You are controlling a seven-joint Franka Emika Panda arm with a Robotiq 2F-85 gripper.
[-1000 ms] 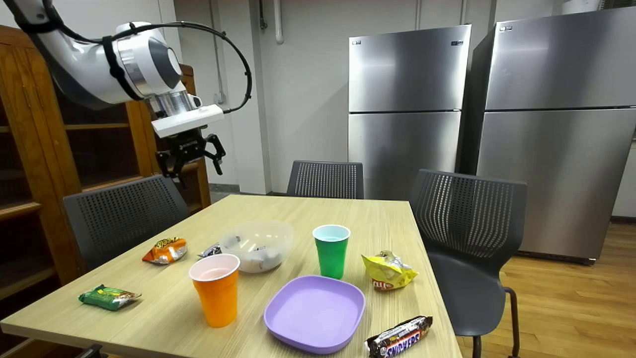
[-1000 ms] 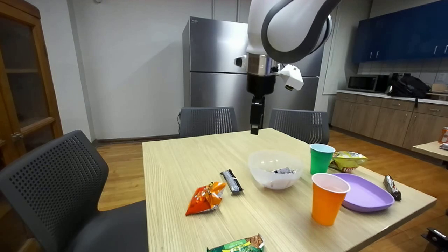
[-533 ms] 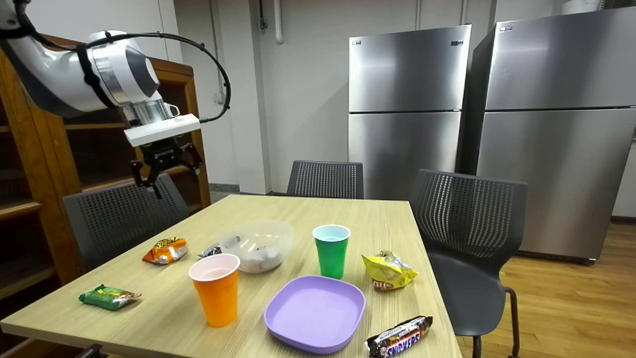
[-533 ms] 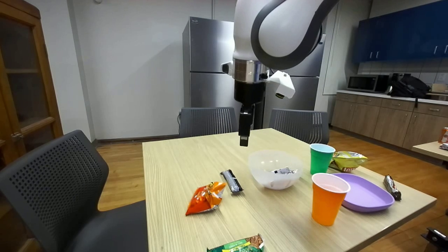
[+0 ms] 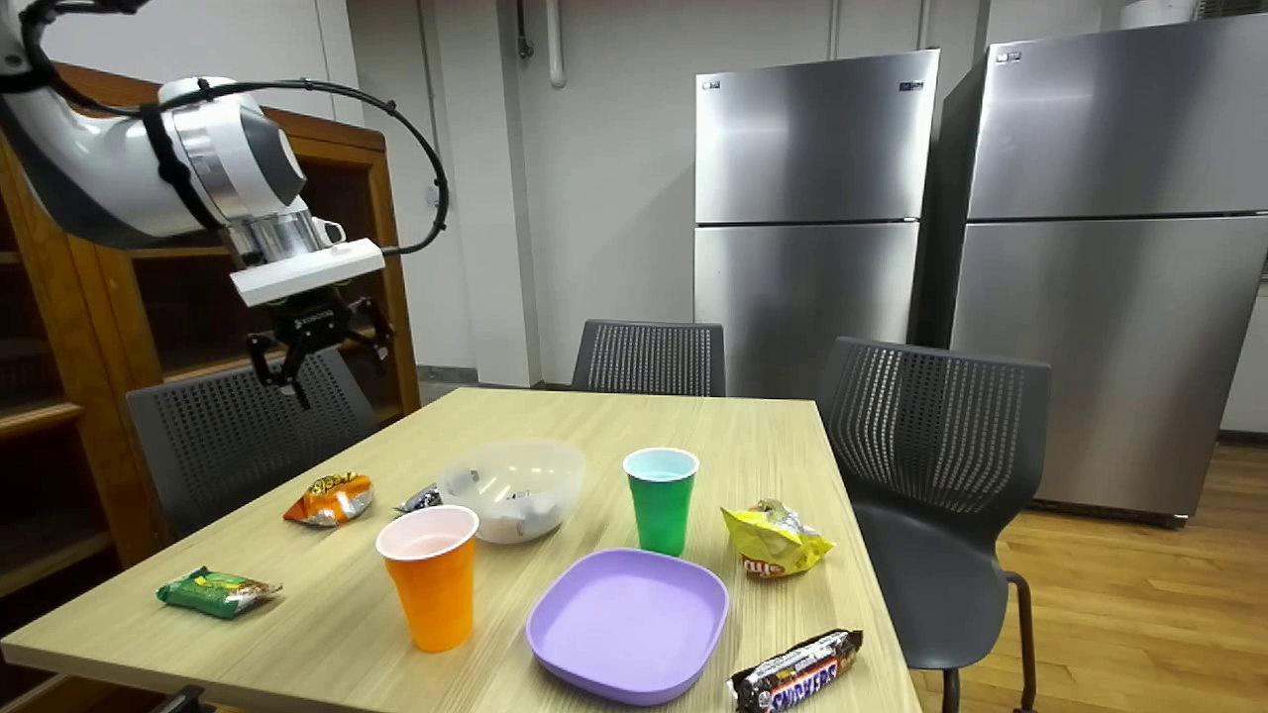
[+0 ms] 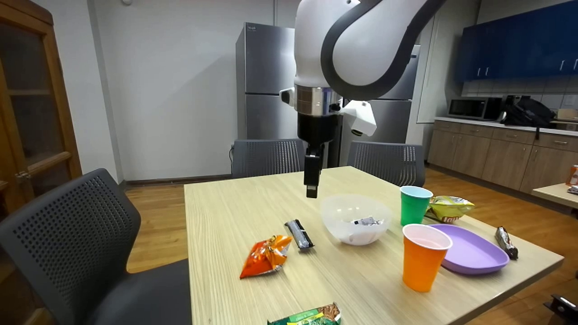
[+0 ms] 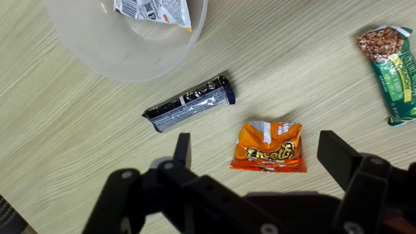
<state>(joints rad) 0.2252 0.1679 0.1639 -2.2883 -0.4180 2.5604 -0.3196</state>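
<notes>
"What's the bag (image 7: 269,148) like?"
"Orange with a red edge, yellow Cheetos lettering, puffed and creased."
"And where?"
"Lying on the table (image 7: 71,146), near the black bar (image 7: 191,103), the two not touching."

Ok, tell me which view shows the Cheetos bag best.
The wrist view: the Cheetos bag appears whole and large there, seen from above, with its name readable. In both exterior views the bag is also whole but smaller, its name hard to make out.
</notes>
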